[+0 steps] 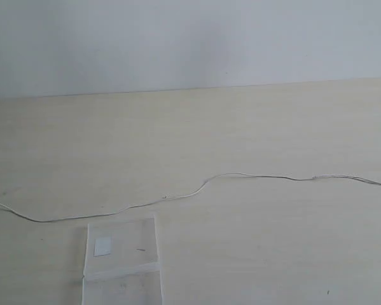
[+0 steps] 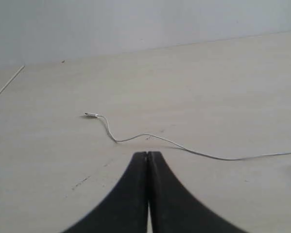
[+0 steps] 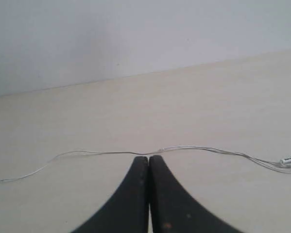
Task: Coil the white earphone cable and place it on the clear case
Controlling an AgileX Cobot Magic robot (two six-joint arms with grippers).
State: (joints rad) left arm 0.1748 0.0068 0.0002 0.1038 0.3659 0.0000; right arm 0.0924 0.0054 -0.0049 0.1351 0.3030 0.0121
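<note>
Outside cam: the thin white earphone cable (image 1: 50, 220) lies stretched out wavy across the table (image 1: 273, 127), with the clear case (image 1: 123, 254) just beside it. Left wrist cam: left gripper (image 2: 147, 155) pinched fully closed and empty, plug (image 2: 91, 115) lying ahead. Right wrist cam: right gripper (image 3: 148, 158) closed and empty too, cable passing right by its tips.

On my exterior feed the white earphone cable (image 1: 241, 175) lay on the table (image 1: 273, 121), running crosswise from the left edge of view to the right. The clear case (image 1: 133, 235) lay flat nearer the camera, just in front of the cable's left stretch, with its sticker (image 1: 102, 246) left of centre, behind the seam (image 1: 123, 270). The plug (image 2: 91, 115) lay beyond the left gripper (image 2: 146, 154); the cable crossed just past the right gripper (image 3: 148, 158).
</note>
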